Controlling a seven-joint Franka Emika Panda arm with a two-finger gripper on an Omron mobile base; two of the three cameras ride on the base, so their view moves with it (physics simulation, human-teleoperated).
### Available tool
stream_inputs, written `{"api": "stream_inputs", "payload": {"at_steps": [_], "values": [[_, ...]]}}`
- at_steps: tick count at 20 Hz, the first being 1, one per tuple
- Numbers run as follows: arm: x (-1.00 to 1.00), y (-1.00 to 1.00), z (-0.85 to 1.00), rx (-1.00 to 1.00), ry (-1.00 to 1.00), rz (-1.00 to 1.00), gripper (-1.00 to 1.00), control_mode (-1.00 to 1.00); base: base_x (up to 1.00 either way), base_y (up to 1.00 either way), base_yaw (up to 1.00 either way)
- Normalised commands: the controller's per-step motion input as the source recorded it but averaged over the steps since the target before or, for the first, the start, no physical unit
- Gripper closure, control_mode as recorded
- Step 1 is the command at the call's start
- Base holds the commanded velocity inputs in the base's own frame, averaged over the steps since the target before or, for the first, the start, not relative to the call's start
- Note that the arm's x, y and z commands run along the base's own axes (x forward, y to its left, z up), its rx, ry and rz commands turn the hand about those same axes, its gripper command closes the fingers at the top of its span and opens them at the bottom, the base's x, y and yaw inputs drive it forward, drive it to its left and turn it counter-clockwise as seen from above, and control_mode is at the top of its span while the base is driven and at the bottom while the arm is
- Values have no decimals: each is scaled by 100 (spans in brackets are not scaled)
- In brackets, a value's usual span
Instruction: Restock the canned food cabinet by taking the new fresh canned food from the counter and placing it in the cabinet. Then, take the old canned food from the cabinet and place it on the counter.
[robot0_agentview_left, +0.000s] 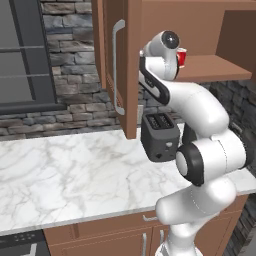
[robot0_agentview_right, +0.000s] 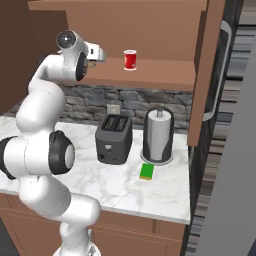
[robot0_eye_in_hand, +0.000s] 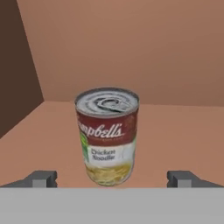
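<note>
So the red can (robot0_eye_in_hand: 107, 135) is standing upright on the cabinet (robot0_agentview_right: 150, 75) shelf with the hand (robot0_eye_in_hand: 112, 180) spread wide and holding nothing, looks like step 1's done, next it needs to find the old can.

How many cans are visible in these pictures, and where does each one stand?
2. The red can stands upright on the cabinet shelf, to the right of the open hand, and a Campbell's chicken noodle can stands in front of the hand, not touching it.
</note>
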Motion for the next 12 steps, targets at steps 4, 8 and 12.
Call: {"api": "stream_inputs", "payload": {"at_steps": [4,8,12], "values": [[43,0,-14,0,0,0,-100,-100,0,0,0],[32,0,-3,0,0,0,-100,-100,0,0,0],[20,0,0,0,0,0,-100,-100,0,0,0]]}}
